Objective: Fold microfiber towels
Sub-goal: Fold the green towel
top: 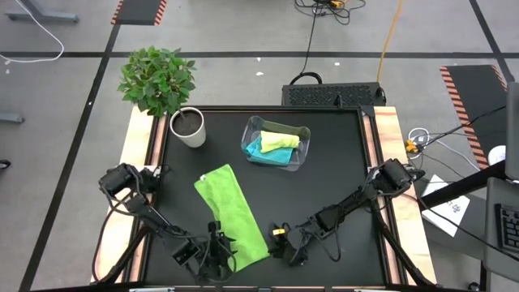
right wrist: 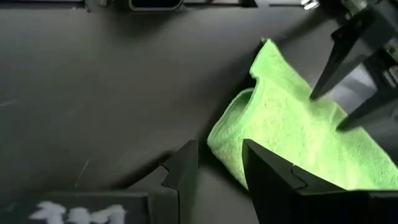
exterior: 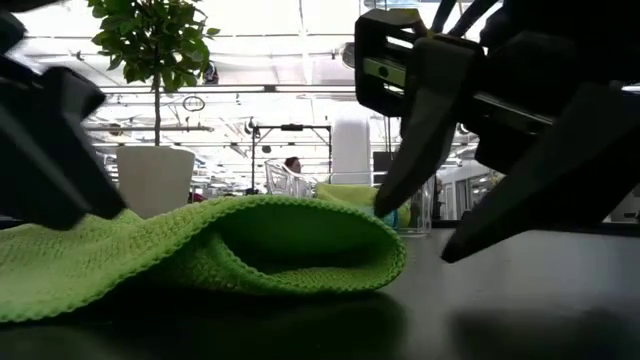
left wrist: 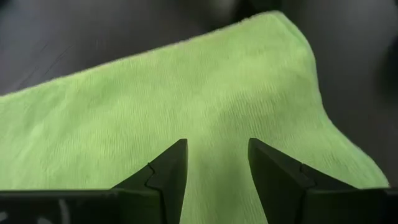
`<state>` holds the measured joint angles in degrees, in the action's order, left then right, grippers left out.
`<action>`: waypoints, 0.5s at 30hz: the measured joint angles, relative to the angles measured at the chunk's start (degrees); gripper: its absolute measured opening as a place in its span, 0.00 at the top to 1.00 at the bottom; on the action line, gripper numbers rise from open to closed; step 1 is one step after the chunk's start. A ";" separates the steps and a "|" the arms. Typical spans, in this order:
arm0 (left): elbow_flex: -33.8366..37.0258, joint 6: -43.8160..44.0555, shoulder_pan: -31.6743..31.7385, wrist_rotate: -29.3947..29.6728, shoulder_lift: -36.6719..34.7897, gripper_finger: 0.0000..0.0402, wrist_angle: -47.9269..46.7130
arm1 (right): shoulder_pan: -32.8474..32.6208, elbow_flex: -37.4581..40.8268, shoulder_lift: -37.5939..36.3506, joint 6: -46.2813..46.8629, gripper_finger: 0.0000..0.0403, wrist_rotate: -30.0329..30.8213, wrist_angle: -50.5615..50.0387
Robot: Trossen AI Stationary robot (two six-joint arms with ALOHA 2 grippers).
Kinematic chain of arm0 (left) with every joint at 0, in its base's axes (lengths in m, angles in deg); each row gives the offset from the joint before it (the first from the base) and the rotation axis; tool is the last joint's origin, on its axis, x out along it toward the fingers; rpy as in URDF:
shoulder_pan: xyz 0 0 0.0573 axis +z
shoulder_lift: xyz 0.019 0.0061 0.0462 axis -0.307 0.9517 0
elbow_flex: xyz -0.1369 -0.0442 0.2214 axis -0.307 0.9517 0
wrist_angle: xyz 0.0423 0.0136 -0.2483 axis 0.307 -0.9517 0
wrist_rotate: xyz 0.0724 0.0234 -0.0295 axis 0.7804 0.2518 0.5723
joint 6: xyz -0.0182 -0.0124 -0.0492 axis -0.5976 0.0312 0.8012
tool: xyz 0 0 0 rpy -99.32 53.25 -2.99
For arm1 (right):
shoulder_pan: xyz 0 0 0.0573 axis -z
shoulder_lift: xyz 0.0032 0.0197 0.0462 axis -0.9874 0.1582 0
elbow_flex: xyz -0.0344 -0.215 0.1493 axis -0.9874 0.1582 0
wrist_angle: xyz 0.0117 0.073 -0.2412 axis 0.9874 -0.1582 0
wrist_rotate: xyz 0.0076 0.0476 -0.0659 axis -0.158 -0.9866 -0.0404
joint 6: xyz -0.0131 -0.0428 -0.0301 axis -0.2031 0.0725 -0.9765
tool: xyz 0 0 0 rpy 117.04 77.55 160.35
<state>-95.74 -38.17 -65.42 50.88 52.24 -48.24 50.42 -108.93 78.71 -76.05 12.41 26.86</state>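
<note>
The bright green towel [top: 231, 211] lies folded into a long strip on the black table, slanting from the middle toward the near edge. Its folded edge [exterior: 385, 255] faces right. My left gripper [left wrist: 217, 149] is open and points down over the strip's near end. My right gripper [right wrist: 221, 152] is open and low, just to the right of that end, beside the fold. The pale yellow-green towel [top: 280, 139] and the turquoise towel [top: 263, 152] lie in the clear bin [top: 250, 130]. My left gripper comes from above with its open fingertips [right wrist: 313, 93] at the top layer of the green towel's near end [left wrist: 217, 118]; I cannot tell whether they touch it. My right gripper has one finger [right wrist: 261, 168] close to the towel's fold; I cannot tell whether it touches.
A white pot [top: 188, 127] with a leafy plant stands at the table's far left. The clear bin stands at the far middle. Bare black tabletop [top: 340, 178] lies between the bin and my right arm.
</note>
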 joint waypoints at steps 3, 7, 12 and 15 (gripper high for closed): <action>1.58 -2.94 2.06 -1.86 0.00 0.57 4.81 | 0.00 0.00 1.06 0.00 0.71 0.04 3.14; 2.60 -4.17 4.45 -4.66 0.00 0.57 7.99 | 0.53 -0.04 2.46 0.04 0.71 0.06 5.21; 2.87 -5.75 5.33 -5.64 0.00 0.57 8.41 | 0.83 -0.11 3.09 1.33 0.71 1.32 5.31; 2.87 -6.35 5.81 -6.21 0.00 0.57 9.09 | 0.80 -0.11 3.14 0.19 0.71 1.41 6.10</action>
<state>-92.88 -44.52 -59.62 44.67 52.24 -39.15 51.22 -109.04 81.84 -75.86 13.82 32.96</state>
